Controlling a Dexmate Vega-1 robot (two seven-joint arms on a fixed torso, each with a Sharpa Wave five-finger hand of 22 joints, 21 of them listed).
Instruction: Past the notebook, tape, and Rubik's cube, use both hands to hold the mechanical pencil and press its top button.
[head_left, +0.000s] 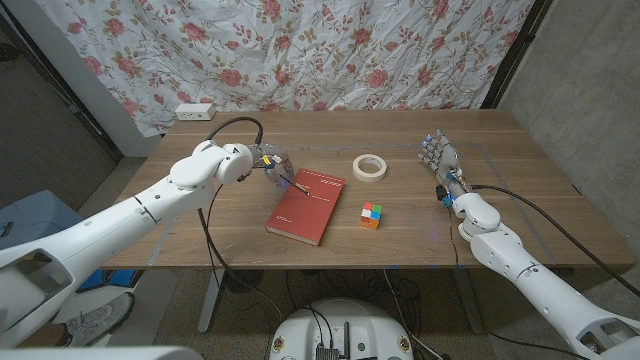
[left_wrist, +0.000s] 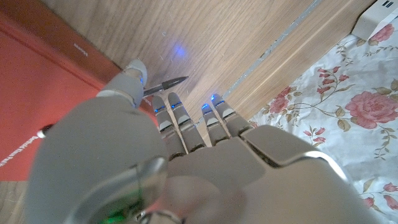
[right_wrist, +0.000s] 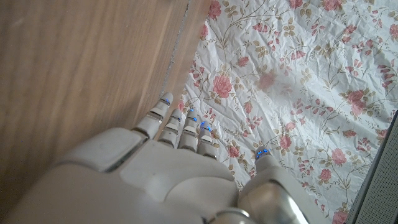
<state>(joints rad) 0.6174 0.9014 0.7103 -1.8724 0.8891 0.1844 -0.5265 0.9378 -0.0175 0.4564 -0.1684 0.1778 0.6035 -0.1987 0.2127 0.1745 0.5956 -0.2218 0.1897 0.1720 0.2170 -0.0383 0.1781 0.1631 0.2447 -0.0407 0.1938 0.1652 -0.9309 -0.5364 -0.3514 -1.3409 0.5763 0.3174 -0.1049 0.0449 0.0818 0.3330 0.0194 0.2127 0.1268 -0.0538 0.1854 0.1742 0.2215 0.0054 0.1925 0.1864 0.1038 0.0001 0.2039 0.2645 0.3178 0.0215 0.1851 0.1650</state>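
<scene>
A: What's sitting on the wooden table (head_left: 200, 225)?
B: One red notebook (head_left: 305, 206), one roll of tape (head_left: 370, 167), one Rubik's cube (head_left: 371, 215) and one mechanical pencil (head_left: 296, 186).
A: Where's the pencil lying?
B: At the notebook's far left corner, with the left hand (head_left: 266, 161) around it, not yet closed.
A: And the right hand (head_left: 441, 159)?
B: It's holding nothing, fingers extended, well apart from everything. A white power strip (head_left: 194, 111) is lying by the floral cloth (head_left: 300, 50).

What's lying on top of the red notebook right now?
The mechanical pencil crosses the red notebook's far left corner, with the left hand at its far end. The left wrist view shows its tip past the edge; the hand covers the barrel there.
</scene>
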